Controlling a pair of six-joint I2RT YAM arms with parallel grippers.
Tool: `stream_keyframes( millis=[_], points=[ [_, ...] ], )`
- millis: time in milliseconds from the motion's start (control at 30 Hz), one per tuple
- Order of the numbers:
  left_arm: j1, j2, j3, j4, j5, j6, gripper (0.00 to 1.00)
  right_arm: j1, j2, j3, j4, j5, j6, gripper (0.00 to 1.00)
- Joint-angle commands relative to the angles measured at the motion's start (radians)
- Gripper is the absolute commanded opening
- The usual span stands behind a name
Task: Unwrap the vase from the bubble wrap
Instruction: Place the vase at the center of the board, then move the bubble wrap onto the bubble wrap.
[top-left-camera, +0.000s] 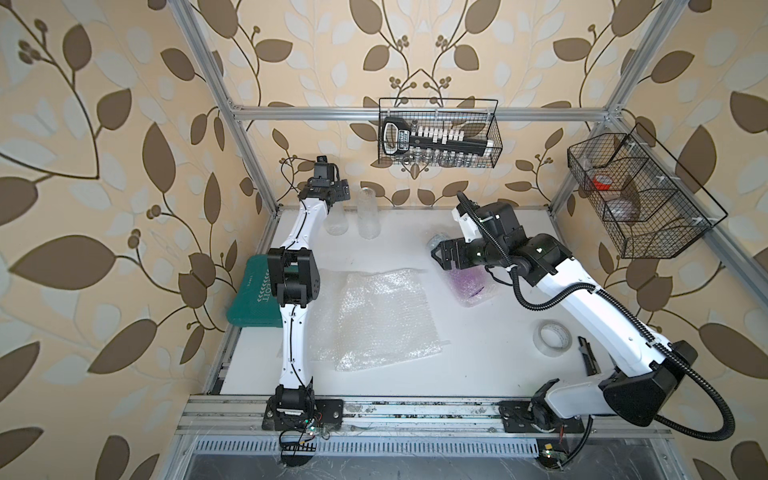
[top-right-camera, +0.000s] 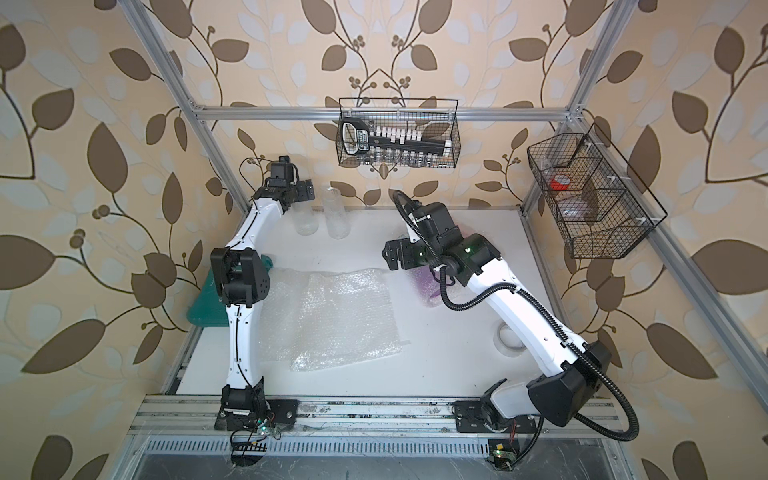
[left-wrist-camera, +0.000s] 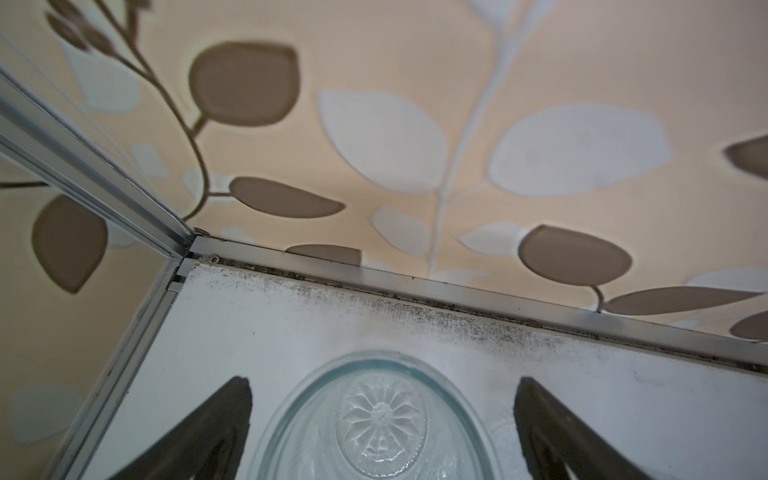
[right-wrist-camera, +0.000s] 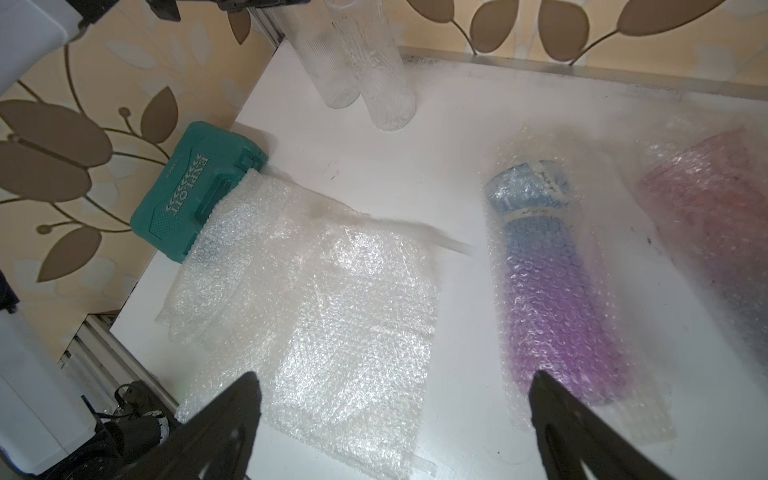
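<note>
Glass vase (top-left-camera: 335, 222) and second glass vase (top-left-camera: 368, 216) are stood upright, bare, at 11 o'clock of surface (top-left-camera: 478, 365). Left jaws are spread either side of first vase's rim, nothing pinched. Loose bubble wrap (top-left-camera: 382, 316) is laid flat at centre, empty. Purple vase (right-wrist-camera: 552, 291) is seen lying wrapped at 3 o'clock, below right jaws, which are spread and empty. Reddish wrapped bundle (right-wrist-camera: 715, 216) lies beside it. Task is judged about half done.

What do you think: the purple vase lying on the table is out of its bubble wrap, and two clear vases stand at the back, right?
Not quite: the purple vase lying on the table is wrapped all round in bubble wrap, as the right wrist view shows. Two clear vases do stand at the back.
</note>
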Motion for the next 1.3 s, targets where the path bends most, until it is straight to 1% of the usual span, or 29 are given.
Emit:
stream_keyframes(
  millis=[0, 100, 167, 267, 333, 467, 567, 633, 667, 767, 800, 900, 1033, 1100, 1200, 1267],
  points=[
    [0.008, -0.131, 0.003, -0.025, -0.028, 0.015, 0.99, 0.002, -0.008, 0.025, 0.006, 0.001, 0.005, 0.99],
    [0.012, -0.185, -0.02, -0.078, -0.049, -0.014, 0.99, 0.004, -0.01, 0.015, 0.026, -0.011, 0.02, 0.99],
    [0.011, -0.244, -0.071, -0.104, -0.008, -0.027, 0.99, 0.007, -0.015, 0.006, 0.037, -0.003, 0.021, 0.99],
    [0.011, -0.366, -0.198, -0.129, 0.092, -0.074, 0.99, 0.004, -0.01, -0.001, 0.032, 0.047, 0.024, 0.99],
    [0.012, -0.463, -0.318, -0.17, 0.164, -0.115, 0.99, -0.008, 0.004, -0.004, 0.032, 0.08, 0.04, 0.99],
    [0.01, -0.664, -0.552, -0.263, 0.301, -0.227, 0.99, -0.053, 0.038, -0.016, 0.069, 0.049, 0.074, 0.99],
    [0.007, -0.76, -0.678, -0.411, 0.43, -0.307, 0.99, -0.065, 0.064, -0.021, 0.087, 0.04, 0.069, 0.99],
    [0.001, -0.799, -0.752, -0.53, 0.515, -0.312, 0.99, -0.077, 0.077, -0.021, 0.086, 0.036, 0.058, 0.99],
    [-0.007, -0.816, -0.784, -0.576, 0.521, -0.306, 0.99, -0.083, 0.081, -0.024, 0.087, 0.032, 0.052, 0.99],
    [-0.075, -0.872, -0.907, -0.633, 0.502, -0.287, 0.99, -0.103, 0.081, -0.049, 0.098, 0.003, 0.038, 0.99],
    [-0.116, -0.878, -0.942, -0.643, 0.479, -0.288, 0.99, -0.11, 0.081, -0.059, 0.1, -0.008, 0.036, 0.99],
    [-0.21, -0.863, -1.017, -0.649, 0.381, -0.314, 0.99, -0.132, 0.079, -0.074, 0.1, -0.042, 0.033, 0.99],
    [-0.287, -0.809, -1.101, -0.605, 0.306, -0.371, 0.99, -0.143, 0.054, -0.092, 0.097, -0.057, 0.021, 0.99],
    [-0.316, -0.78, -1.129, -0.59, 0.249, -0.394, 0.99, -0.15, 0.033, -0.11, 0.097, -0.052, 0.019, 0.99],
    [-0.33, -0.743, -1.147, -0.593, 0.147, -0.422, 0.98, -0.166, 0.004, -0.144, 0.106, -0.054, 0.024, 0.99],
    [-0.334, -0.738, -1.154, -0.597, 0.066, -0.438, 0.92, -0.173, -0.008, -0.163, 0.118, -0.057, 0.034, 0.99]
  ],
)
